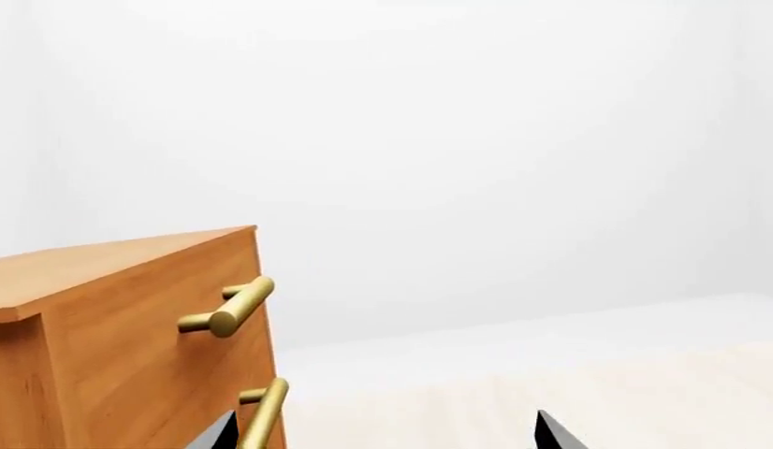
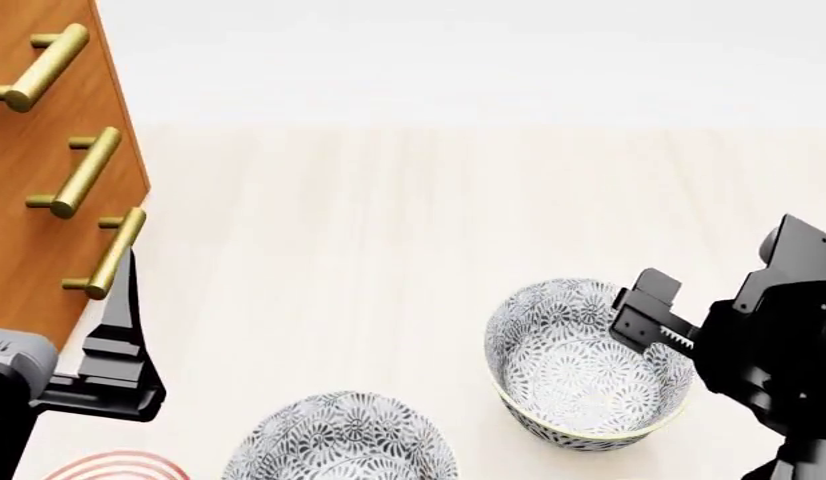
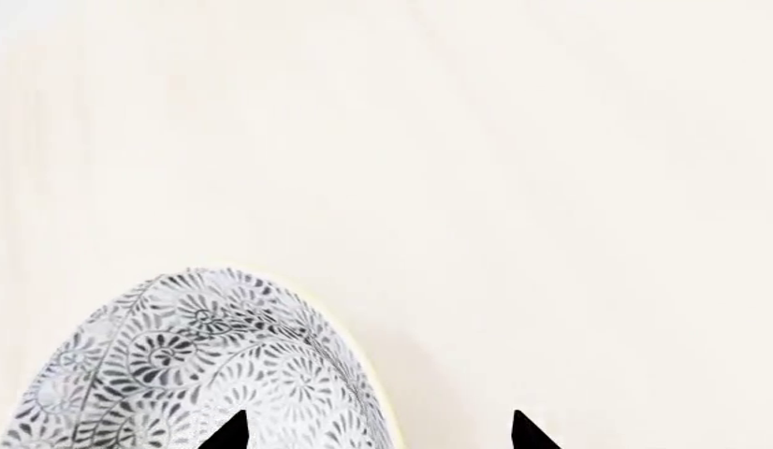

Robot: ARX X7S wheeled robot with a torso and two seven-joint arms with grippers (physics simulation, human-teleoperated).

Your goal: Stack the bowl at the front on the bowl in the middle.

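Pale tabletop (image 2: 386, 230) — two patterned bowls (image 2: 589, 362) (image 2: 340, 440) (one claw (image 2: 649, 310) alongside)

Two patterned bowls are being shown in the head view: one bowl (image 2: 589, 362) is lying just beside the right pincer (image 2: 649, 311), touching or nearly touching it, and a second bowl (image 2: 341, 440) is lying between the two pincers. One left pincer (image 2: 116, 350) is being seen. One wooden cabinet (image 2: 26, 160) is being shown beside the left pincer, with three brass handles (image 2: 80, 170) being counted on it. One red-ringed plate (image 2: 113, 466) is being glimpsed near the left pincer.
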